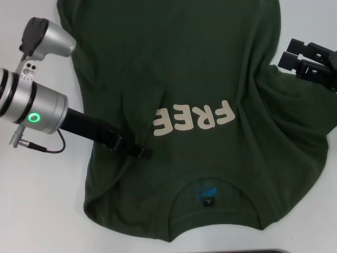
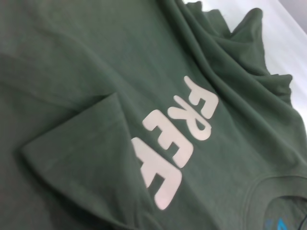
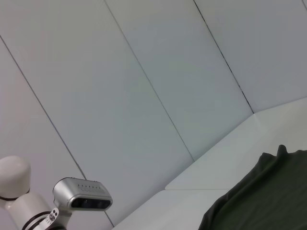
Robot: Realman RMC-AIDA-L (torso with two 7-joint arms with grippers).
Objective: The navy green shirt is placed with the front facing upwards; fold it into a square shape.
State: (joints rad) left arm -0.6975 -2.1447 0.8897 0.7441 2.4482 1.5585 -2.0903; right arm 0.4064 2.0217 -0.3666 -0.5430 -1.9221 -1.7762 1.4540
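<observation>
While the navy green shirt [image 1: 210, 68] lies spread on the white worktop [image 1: 37, 211] with its cream lettering [image 1: 194, 119] facing up and its collar [image 1: 210, 197] toward the robot, the left gripper [image 1: 141, 152] rests low on the shirt's left side. One sleeve is folded over the chest beside the letters. Whether the left jaws grip the cloth I cannot tell; the right gripper [image 1: 291, 57] is at the shirt's right edge, its jaws unclear too.

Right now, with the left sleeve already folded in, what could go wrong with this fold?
The left gripper lies low on the navy green shirt beside the folded-in sleeve; pulling back could drag that flap open. The right side is bunched into ridges near the right gripper, so folding there may trap wrinkles and give an uneven square. The FREE lettering already sits slightly skewed.
</observation>
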